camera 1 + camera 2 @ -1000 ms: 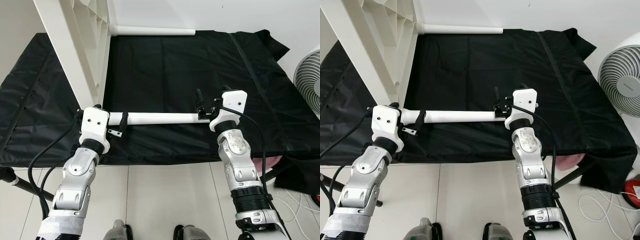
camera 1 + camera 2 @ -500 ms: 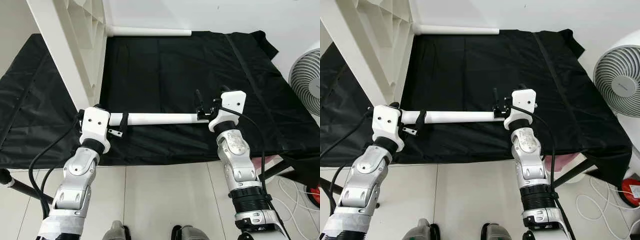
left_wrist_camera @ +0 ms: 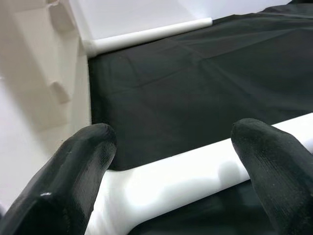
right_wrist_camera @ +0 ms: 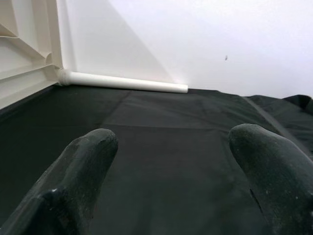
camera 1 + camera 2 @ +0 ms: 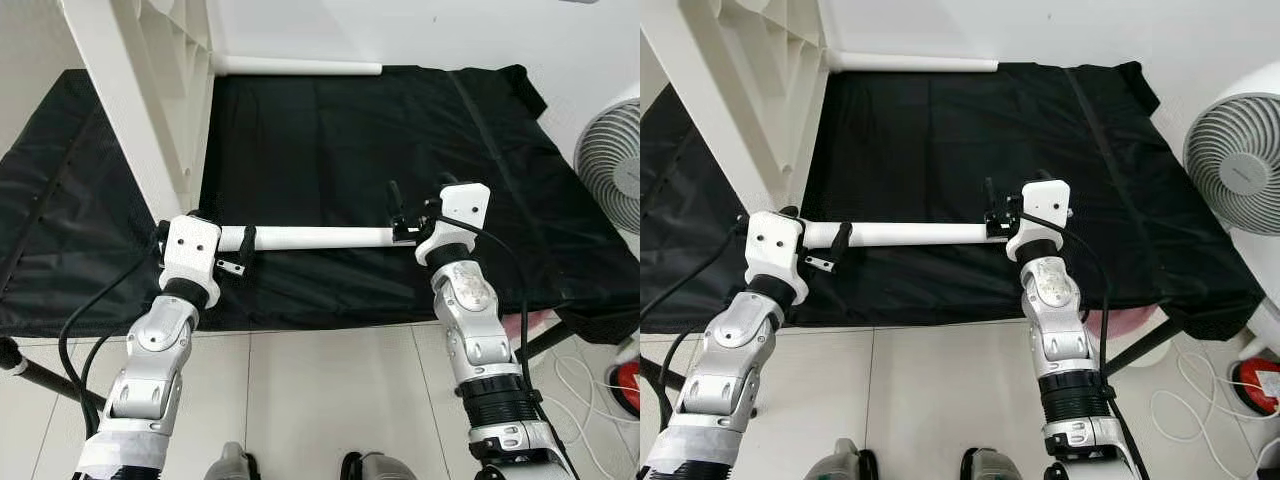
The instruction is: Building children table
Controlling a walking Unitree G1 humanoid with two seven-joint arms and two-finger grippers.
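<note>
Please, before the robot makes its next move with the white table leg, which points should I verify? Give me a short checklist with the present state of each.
1. Left tool open: ok; its fingers stand apart, with the table leg crossing between them.
2. Right tool open: ok; nothing lies between its fingers.
3. Leg firmly gripped: not ok; neither tool is closed on it.
4. Leg level: ok; it lies about horizontal over the front of the black cloth.
5. Free socket on the upright tabletop: cannot tell.
6. Fan apart from the right arm: ok.
</note>
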